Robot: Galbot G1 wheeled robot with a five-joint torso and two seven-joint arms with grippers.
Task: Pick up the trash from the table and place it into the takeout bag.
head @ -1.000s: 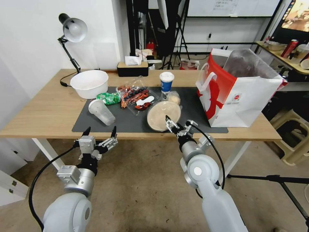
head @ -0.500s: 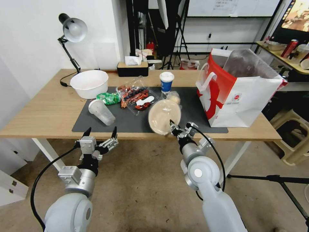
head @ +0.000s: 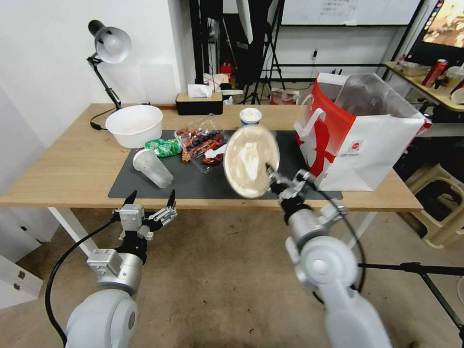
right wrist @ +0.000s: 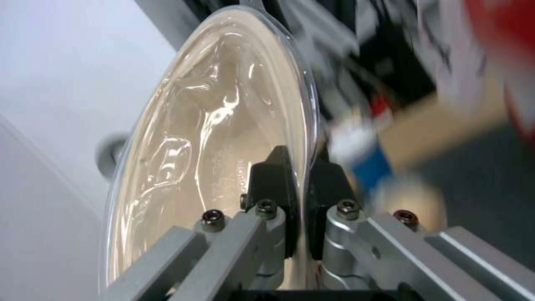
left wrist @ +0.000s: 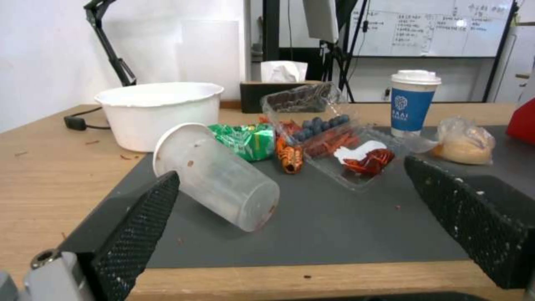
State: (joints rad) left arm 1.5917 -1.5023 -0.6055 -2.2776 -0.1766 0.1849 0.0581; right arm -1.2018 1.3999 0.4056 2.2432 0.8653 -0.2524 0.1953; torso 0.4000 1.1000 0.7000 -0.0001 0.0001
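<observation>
While my right claw [head: 271, 175] pinches the rim of the round clear-lidded container [head: 251, 160], I hold it tilted on edge above the table [head: 72, 164], beside the takeout bag [head: 360, 140]; its inside looks beige, though contents are unclear. My left claw [head: 150, 199] hangs wide open before the tipped translucent cup [left wrist: 217, 175].

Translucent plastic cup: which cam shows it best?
Left wrist view. The translucent plastic cup lies on its side on the dark mat, close between the open left gripper fingers, rim and base both visible. Head view shows it smaller, past that gripper. In the right wrist view the held container blocks that side.
</observation>
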